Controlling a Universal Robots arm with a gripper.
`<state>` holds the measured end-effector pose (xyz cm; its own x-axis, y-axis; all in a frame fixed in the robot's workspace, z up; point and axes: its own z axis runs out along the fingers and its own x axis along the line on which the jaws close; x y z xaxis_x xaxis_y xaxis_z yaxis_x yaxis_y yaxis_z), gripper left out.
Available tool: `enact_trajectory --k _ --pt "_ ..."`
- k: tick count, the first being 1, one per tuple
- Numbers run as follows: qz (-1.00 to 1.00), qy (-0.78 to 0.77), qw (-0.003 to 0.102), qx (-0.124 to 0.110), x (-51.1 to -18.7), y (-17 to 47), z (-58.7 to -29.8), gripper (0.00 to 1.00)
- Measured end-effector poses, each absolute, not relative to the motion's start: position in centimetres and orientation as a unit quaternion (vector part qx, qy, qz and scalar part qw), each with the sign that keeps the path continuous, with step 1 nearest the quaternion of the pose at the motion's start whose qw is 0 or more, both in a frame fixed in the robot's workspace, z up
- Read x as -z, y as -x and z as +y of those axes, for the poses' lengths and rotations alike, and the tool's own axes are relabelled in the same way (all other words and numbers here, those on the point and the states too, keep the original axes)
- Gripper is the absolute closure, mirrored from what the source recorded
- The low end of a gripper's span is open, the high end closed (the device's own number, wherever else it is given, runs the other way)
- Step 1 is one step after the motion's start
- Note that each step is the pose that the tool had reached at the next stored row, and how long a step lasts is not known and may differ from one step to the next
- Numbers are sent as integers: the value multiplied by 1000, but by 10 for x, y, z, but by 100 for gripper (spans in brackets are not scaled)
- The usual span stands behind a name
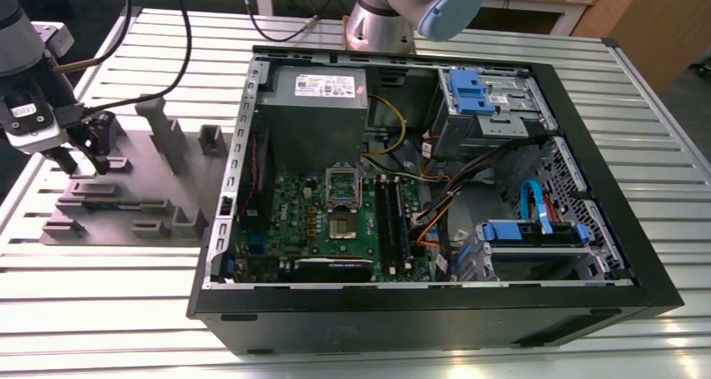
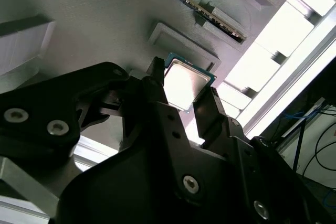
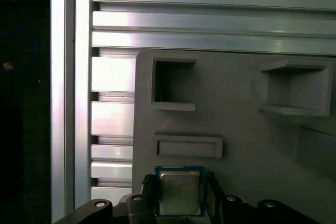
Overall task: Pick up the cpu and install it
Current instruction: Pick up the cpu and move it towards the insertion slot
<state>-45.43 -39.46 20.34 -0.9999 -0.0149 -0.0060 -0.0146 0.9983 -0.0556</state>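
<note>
Over at the exterior view's left, the black two-fingered gripper (image 1: 86, 164) hangs above the grey moulded fixture block (image 1: 133, 204) on the slatted aluminium table (image 1: 111, 287), well apart from the open black computer case (image 1: 444, 312). In both wrist views the cpu (image 2: 185, 85), a small flat square chip with a silvery metal top and thin blue rim, sits between the fingers (image 3: 148, 183), which press in on two opposite edges with only the chip's width between them. That edge hold looks meant to keep its faces untouched. Whether it rests on the block or is lifted clear, I cannot tell. The green motherboard's socket (image 1: 342, 197) stands open inside the case.
</note>
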Motion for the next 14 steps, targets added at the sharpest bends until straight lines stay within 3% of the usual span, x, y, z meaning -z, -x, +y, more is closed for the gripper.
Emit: enact_trajectory --k 14 --pt "999 7 3 31 -208 454 -394 53"
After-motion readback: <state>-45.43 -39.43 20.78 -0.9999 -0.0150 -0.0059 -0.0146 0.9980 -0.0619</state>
